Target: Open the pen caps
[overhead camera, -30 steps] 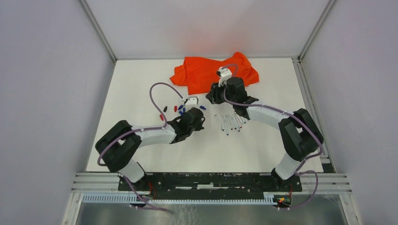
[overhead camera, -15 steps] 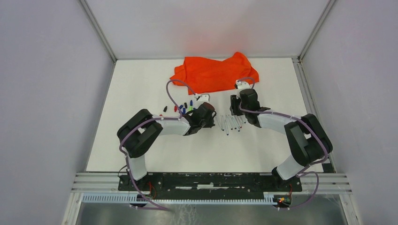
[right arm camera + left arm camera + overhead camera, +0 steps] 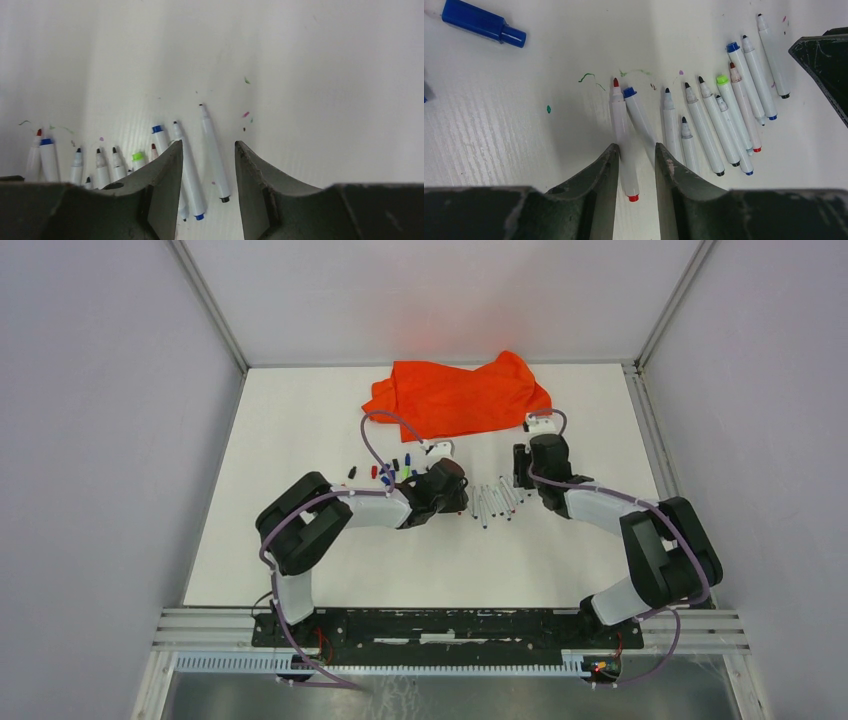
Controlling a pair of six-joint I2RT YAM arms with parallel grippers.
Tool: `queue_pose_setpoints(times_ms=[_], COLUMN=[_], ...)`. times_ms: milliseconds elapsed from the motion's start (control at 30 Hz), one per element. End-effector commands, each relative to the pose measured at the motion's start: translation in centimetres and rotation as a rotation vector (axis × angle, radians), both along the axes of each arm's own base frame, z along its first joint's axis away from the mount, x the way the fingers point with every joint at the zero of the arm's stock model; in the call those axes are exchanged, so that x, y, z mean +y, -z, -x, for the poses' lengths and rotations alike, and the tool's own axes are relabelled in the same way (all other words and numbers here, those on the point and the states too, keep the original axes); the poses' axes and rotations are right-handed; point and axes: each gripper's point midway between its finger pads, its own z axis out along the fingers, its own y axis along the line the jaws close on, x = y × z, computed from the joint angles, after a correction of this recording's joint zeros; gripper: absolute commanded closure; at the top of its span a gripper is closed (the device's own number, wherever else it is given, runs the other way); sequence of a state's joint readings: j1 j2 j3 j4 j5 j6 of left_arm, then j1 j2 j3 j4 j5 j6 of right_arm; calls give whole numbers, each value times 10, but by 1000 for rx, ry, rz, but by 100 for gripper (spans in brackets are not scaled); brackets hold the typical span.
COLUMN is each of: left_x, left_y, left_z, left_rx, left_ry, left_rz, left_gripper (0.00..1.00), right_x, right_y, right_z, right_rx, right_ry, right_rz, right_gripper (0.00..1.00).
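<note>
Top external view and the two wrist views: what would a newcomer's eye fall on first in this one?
The crumpled orange cloth at the far middle of the white table stands out first. Nearer, a fan of white pens, most with bare tips, lies between the two arms, with loose pen caps scattered on the left arm's side. The left gripper and right gripper both hover open over the pens.

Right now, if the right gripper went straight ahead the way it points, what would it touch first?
Probably the black-tipped pen farthest right in its wrist view: it lies in the gap between the open fingers of the right gripper. Depth is unclear; the table lies right under it.
</note>
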State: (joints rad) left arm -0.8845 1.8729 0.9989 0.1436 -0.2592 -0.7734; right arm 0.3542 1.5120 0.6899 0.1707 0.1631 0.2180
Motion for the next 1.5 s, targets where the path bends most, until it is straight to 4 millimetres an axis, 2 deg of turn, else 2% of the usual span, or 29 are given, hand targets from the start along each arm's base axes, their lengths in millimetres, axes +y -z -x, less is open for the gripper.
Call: queue_pose_setpoints(times_ms=[0, 233, 767, 933, 1133, 1200, 1267, 1300, 1367, 1433, 1467], left_x=[-6, -6, -38, -40, -36, -30, -25, -20, -11, 0, 6], left_y=[-7, -11, -17, -22, -36, -42, -49, -53, -66, -86, -96], left_z=[-4, -6, -3, -4, -7, -7, -7, -8, -10, -11, -13], left_rx=[-3, -9, -10, -20, -44, -54, -68, -79, -110, -158, -185], left_ry=[-37, -43, 25, 30, 17, 6, -3, -11, -29, -48, -61], left_rz=[27, 33, 109, 113, 95, 81, 67, 56, 40, 29, 19], left_gripper=[61, 61, 62, 60, 55, 50, 46, 44, 40, 37, 34], right_x=[-21, -29, -20, -30, -39, -37, -33, -33, -33, -37, -40], right_y=[-6, 10, 30, 18, -8, -21, -34, -40, -50, -57, -60], right_z=[-6, -6, 1, -2, -6, -7, -8, -8, -8, -7, -5], right_rx=[-35, 6, 53, 13, -68, -114, -154, -168, -194, -213, -223], right_ry=[65, 82, 62, 90, 105, 91, 67, 57, 46, 54, 59], right_rz=[15, -11, -62, -32, -5, -20, -34, -32, -24, -7, 1], right_gripper=[53, 52, 53, 52, 50, 45, 36, 28, 26, 2, 2])
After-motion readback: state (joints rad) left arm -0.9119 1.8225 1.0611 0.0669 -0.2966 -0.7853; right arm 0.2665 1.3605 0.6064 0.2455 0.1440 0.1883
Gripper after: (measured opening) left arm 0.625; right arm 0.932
